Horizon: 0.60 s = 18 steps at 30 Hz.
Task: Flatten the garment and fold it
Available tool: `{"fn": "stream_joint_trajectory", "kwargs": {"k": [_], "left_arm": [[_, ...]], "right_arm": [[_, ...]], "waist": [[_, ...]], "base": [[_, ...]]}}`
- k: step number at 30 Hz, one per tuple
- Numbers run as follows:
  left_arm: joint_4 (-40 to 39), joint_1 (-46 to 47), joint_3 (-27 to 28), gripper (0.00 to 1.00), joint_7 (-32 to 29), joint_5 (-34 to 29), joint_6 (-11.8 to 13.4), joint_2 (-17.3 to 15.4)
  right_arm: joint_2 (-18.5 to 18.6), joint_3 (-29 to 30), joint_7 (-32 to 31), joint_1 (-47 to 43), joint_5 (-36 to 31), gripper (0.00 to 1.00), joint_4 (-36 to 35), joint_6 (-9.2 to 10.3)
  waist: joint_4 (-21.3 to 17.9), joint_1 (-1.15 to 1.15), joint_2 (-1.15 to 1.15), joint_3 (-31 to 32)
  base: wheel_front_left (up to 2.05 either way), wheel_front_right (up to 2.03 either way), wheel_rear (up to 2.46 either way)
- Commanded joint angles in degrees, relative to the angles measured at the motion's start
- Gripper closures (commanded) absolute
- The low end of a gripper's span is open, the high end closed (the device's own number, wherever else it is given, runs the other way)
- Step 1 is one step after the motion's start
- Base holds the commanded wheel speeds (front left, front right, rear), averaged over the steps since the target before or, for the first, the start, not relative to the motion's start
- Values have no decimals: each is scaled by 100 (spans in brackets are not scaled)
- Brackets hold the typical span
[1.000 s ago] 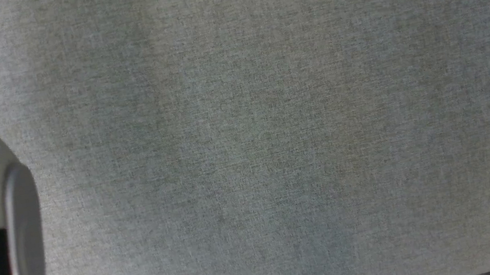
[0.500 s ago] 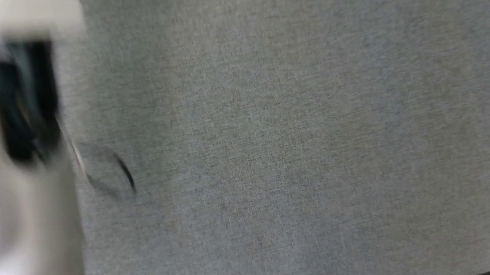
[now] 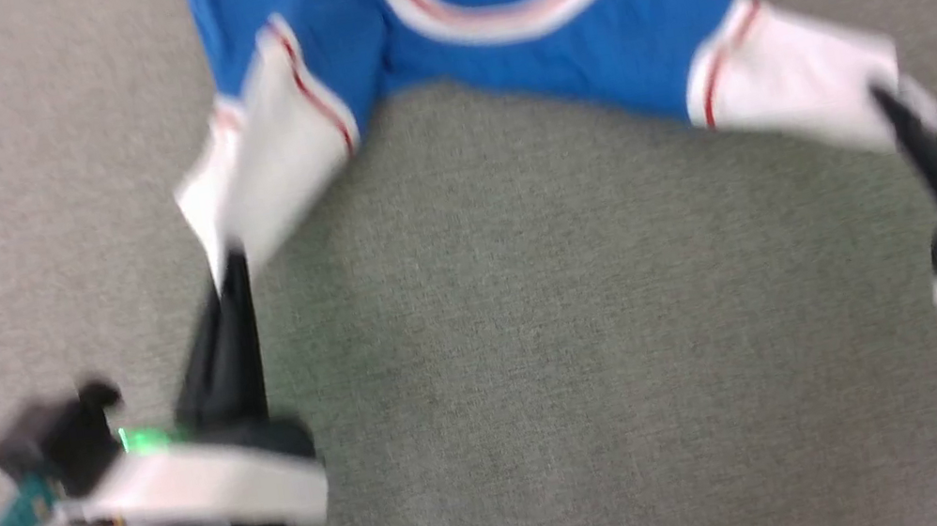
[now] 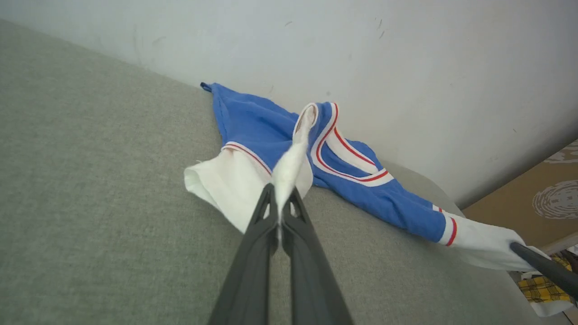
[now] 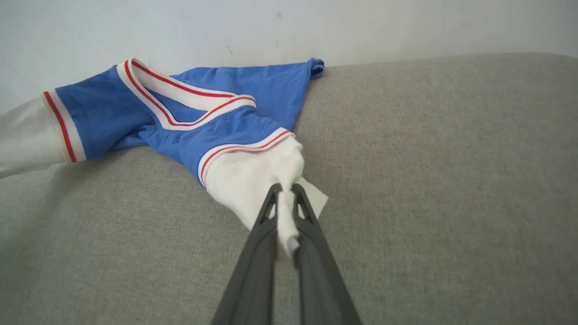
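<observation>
Grey woven cloth [image 3: 543, 365] covers the work surface under both tools. At the left gripper [image 3: 231, 263], the fingers are pressed together on the hem of one white sleeve [image 3: 270, 158], and the cloth is drawn into a thin ridge running away from the tips. Just beyond and to the right of those tips lies the garment [image 3: 547, 50]. Its blue body is rumpled and slack between the two tools, V collar [image 3: 511, 3] facing up. Its far part reaches the line where the surface meets the pale wall [image 4: 361, 45] ahead of both tools. At the right gripper [image 3: 887, 102], the fingers are clamped likewise on the other white sleeve [image 3: 792, 90], with a fold of hem poking out between them.

Risks, as judged: both holds are small pinches at sleeve edges. A sharp or uneven pull could let a hem slide out, more likely on the left, where less cloth sits in the bite. Pulling by the sleeves alone may stretch the jersey and leave the body creased. The torso lies rumpled on the surface beyond the collar.

Count: one garment, two sleeves, one collar, two grippers, one sleeve per gripper.
</observation>
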<state>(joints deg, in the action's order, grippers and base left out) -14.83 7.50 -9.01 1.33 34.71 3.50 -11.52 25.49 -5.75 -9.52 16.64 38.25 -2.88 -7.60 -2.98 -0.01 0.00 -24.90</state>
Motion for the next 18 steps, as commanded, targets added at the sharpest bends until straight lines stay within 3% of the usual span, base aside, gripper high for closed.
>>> {"fn": "stream_joint_trajectory", "kwargs": {"k": [1, 8, 18], "left_arm": [[-5, -297, 33, 100, -15, 75, -52, -90], [14, -1703, 203, 100, -343, 412, -32, -406], [321, -2662, 149, 100, -544, 567, -17, -533]], "right_arm": [[-36, 95, -82, -293, 73, 100, -50, 11], [-78, 547, -500, -1760, 194, 100, -207, 11], [-576, 1298, -893, -3143, 308, 100, -197, 11]], "waist": [[7, 1, 0, 477], [63, 1, 0, 1094], [94, 1, 0, 1627]], "base": [[0, 0, 0], [0, 0, 0], [0, 0, 0]]}}
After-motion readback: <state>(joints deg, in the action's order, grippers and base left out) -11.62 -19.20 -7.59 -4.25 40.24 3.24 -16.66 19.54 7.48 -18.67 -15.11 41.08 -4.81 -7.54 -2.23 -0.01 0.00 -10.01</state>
